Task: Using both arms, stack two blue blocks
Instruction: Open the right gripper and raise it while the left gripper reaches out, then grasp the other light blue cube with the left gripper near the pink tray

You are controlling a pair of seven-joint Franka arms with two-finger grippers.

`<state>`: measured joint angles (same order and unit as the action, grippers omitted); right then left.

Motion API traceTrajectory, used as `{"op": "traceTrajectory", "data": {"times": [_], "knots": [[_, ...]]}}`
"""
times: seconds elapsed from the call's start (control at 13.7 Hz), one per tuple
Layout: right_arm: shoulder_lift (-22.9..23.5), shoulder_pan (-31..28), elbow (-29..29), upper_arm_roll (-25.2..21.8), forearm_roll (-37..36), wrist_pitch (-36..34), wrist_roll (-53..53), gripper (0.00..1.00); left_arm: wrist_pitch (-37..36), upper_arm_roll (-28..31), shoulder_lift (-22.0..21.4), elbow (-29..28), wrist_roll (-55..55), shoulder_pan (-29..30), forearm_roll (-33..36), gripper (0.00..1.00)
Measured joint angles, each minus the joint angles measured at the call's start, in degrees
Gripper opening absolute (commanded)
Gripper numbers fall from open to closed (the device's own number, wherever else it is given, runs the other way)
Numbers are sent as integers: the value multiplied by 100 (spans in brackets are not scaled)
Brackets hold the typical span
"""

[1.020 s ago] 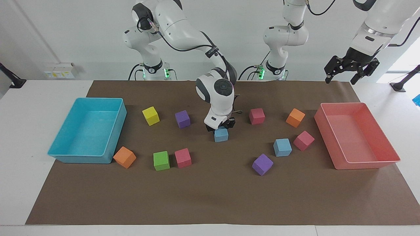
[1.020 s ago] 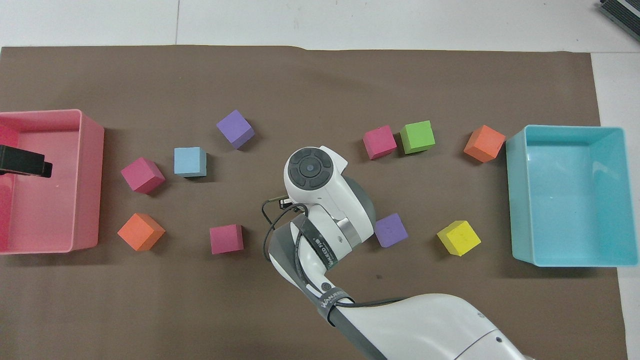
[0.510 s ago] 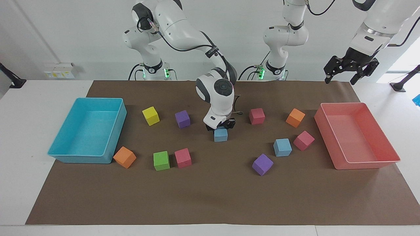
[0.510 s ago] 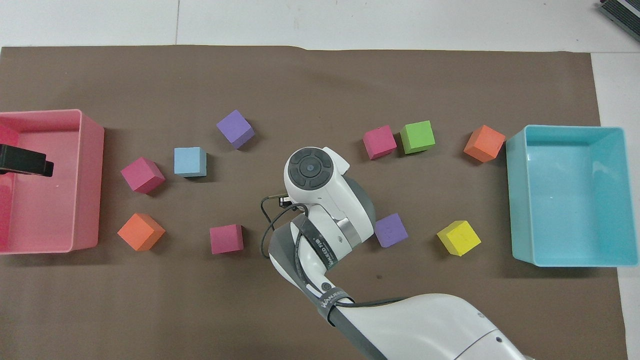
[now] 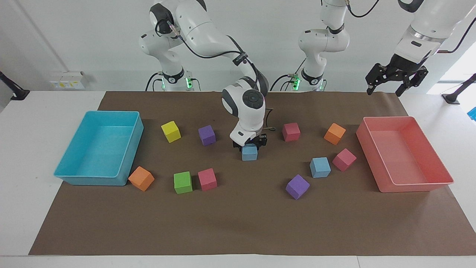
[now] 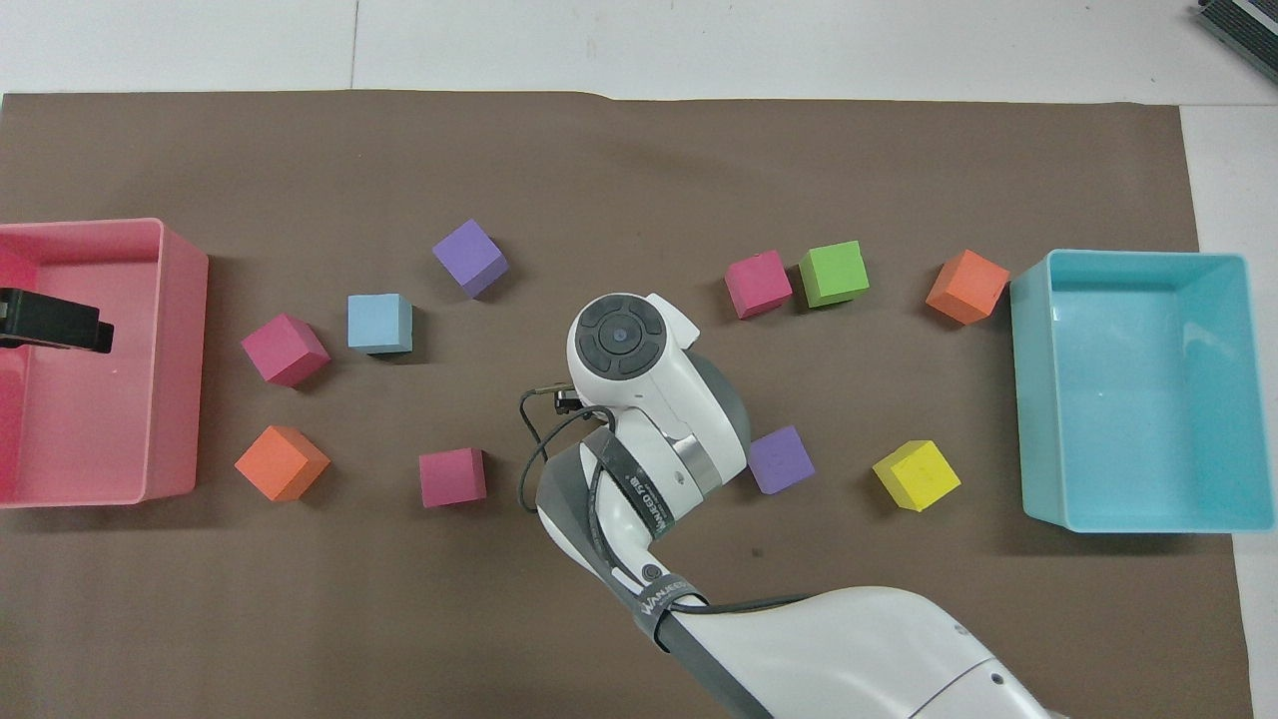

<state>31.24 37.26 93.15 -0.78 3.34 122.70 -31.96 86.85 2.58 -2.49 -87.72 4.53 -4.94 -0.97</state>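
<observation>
One blue block (image 5: 249, 153) is at the middle of the brown mat, between the fingers of my right gripper (image 5: 250, 146), which is opening around it at about mat level. In the overhead view the right arm's wrist (image 6: 624, 345) hides this block. The second blue block (image 5: 320, 167) lies free on the mat toward the left arm's end, beside a pink cube (image 5: 344, 159); it also shows in the overhead view (image 6: 379, 323). My left gripper (image 5: 396, 80) hangs open and empty, high over the pink tray (image 5: 416, 184), and waits there.
Purple (image 5: 297, 187), pink (image 5: 291, 131), orange (image 5: 334, 133), yellow (image 5: 171, 131), green (image 5: 183, 182) and other cubes are scattered over the mat. A cyan tray (image 5: 74, 175) stands at the right arm's end of the table.
My right gripper has opened wider and shifted slightly up. My left gripper has drifted slightly toward the middle of the mat.
</observation>
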Motion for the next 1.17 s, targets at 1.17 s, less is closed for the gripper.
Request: {"op": "traceTrajectory", "data": {"times": [1.17], "knots": [[-1961, -1261, 287, -126, 1335, -550, 1063, 100, 2121, -87, 1209, -504, -887, -631, -9, 100]]}}
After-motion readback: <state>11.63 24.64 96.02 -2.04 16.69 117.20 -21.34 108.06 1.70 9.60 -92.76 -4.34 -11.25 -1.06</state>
